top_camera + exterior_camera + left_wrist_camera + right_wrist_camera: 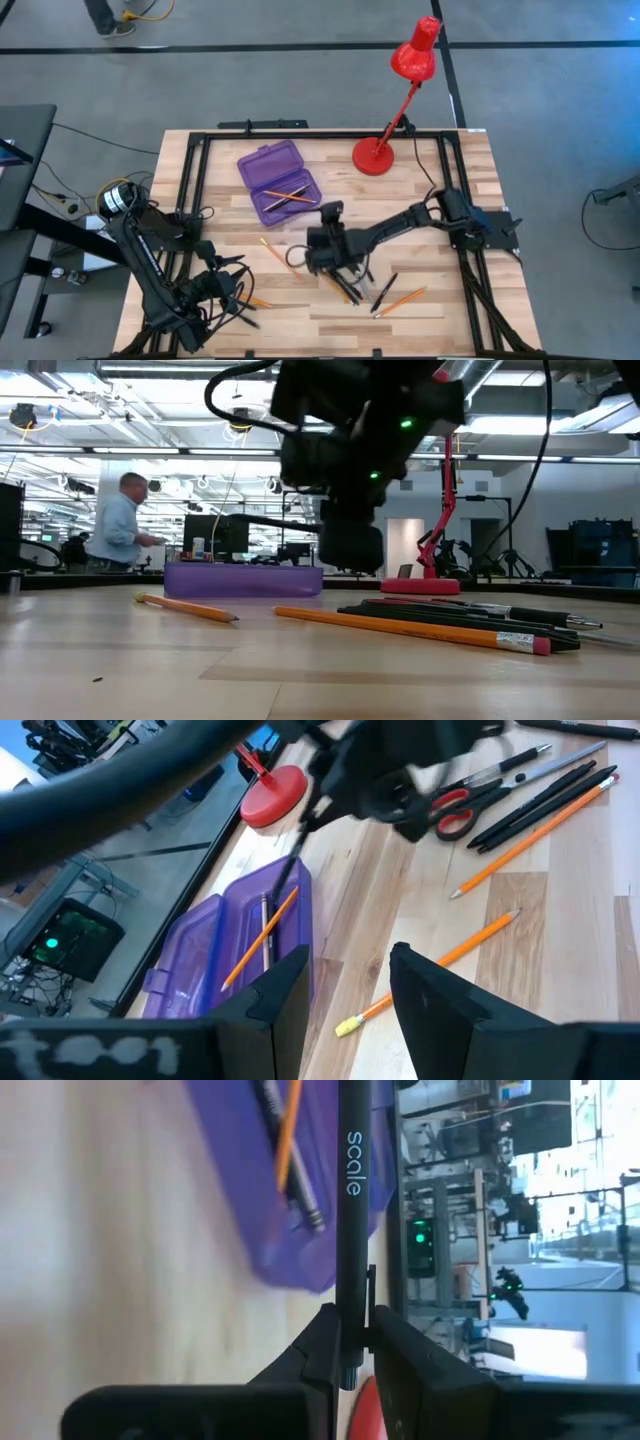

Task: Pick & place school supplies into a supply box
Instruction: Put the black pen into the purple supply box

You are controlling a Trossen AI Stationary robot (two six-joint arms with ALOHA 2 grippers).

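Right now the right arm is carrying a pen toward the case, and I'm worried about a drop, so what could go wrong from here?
The right gripper pinches the black pen near one end, so the pen's long free length could swing or slip out. The purple case already holds a pencil and a pen lying crosswise; a new pen might land on them and roll over the rim. The pen also hangs near the case's edge and could nudge it.

Legible text, one item: the word "scale", pale lettering running lengthwise along the barrel of a black pen (352, 1210), which is clamped in the right tool (350, 1342) beside the purple supply box (300, 1230). Nothing else can be read.
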